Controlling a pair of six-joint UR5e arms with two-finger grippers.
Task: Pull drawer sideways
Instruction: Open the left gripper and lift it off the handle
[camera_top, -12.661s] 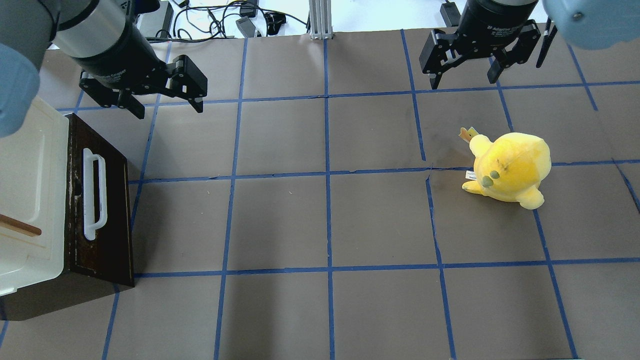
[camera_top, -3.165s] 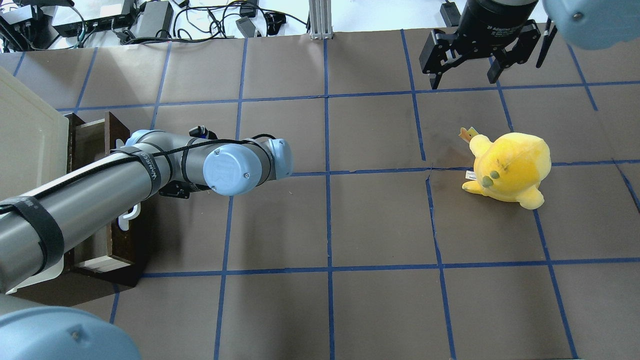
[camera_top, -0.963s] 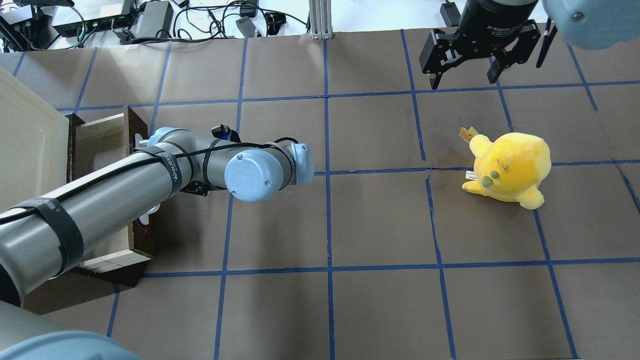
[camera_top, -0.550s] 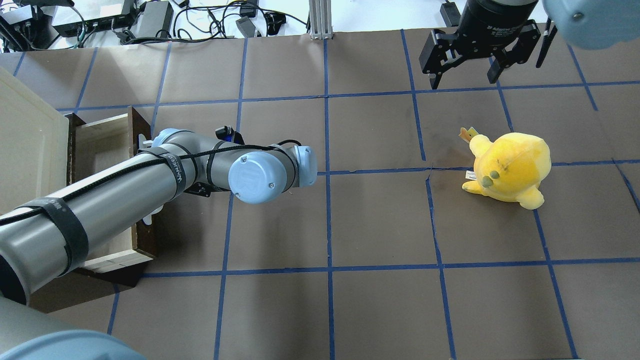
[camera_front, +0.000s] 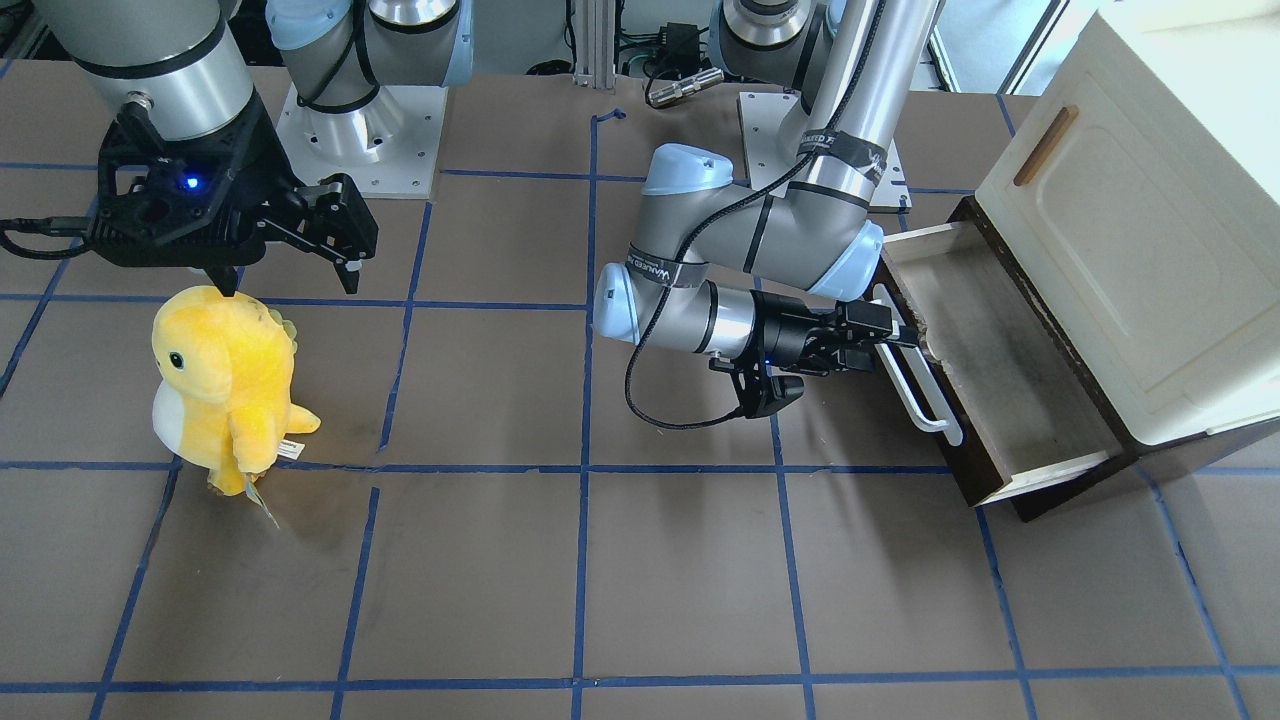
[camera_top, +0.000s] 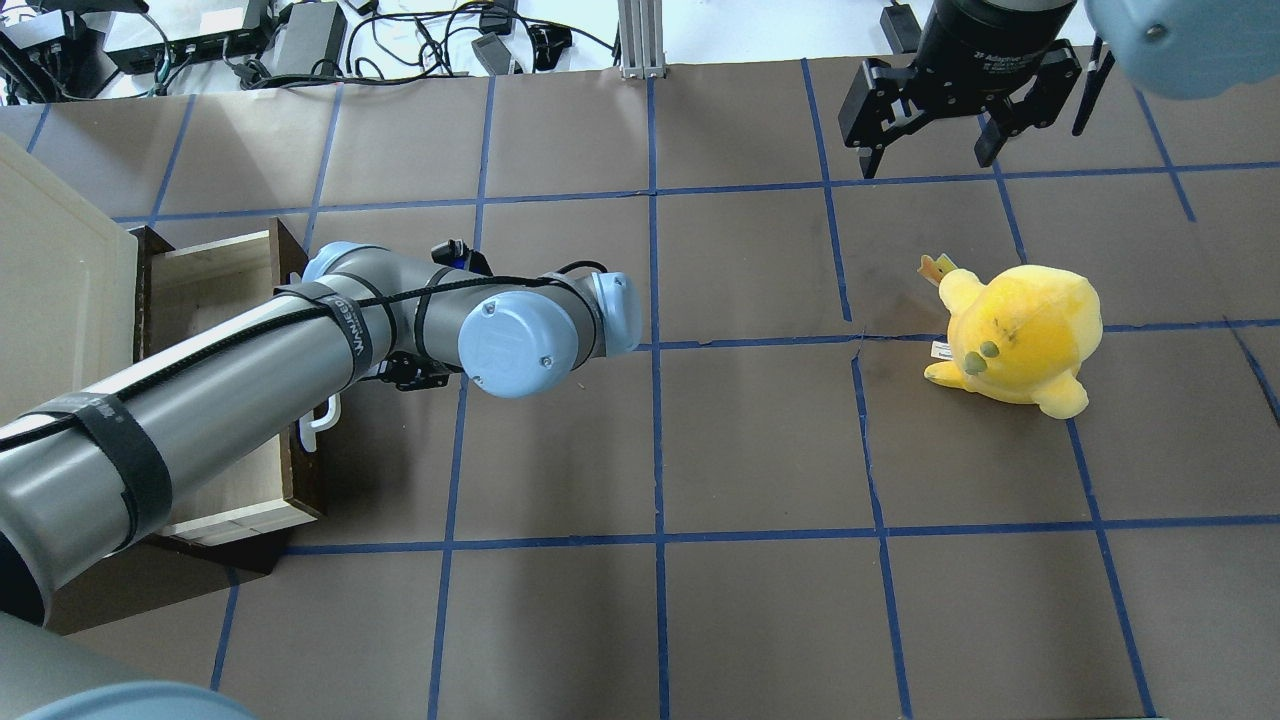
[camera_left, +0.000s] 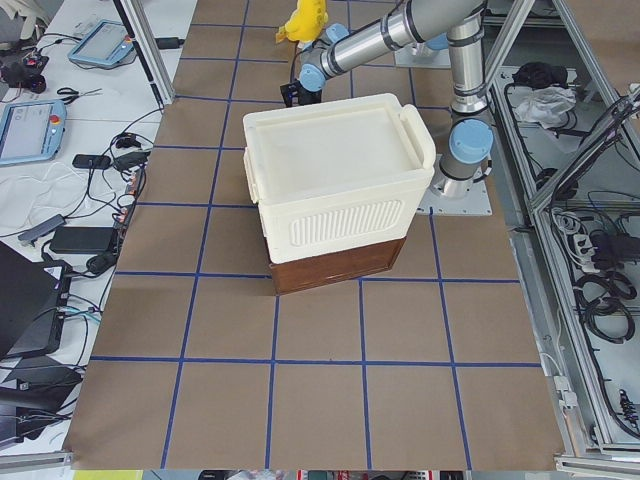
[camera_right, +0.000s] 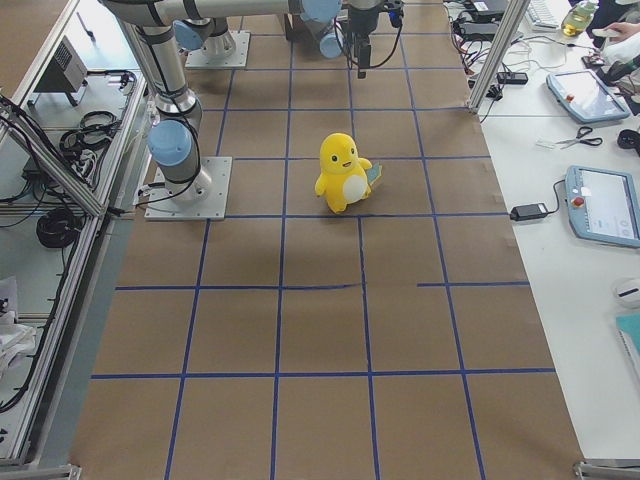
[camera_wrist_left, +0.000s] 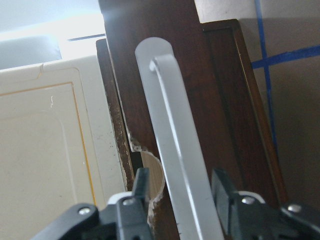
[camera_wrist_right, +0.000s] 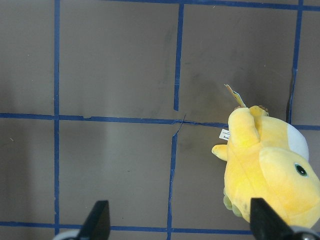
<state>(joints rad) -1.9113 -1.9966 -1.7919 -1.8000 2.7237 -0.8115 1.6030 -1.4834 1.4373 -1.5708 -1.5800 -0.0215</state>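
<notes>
Dark brown wood-fronted drawer (camera_front: 1000, 390), pale-sided, stands pulled out of cream cabinet (camera_front: 1150, 250) at left end of table (camera_front: 680, 570). Long white bar handle (camera_front: 925, 400): left gripper (camera_front: 895, 335) jaws opening around it. Black right gripper (camera_front: 288, 283), lettered "Adaptive", jaws apart, near fuzzy yellow plush toy (camera_front: 225, 385).

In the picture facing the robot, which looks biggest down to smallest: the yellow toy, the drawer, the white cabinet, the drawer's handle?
1. White cabinet, even though it is partly cut off
2. Drawer
3. Yellow plush toy
4. White bar handle
</notes>
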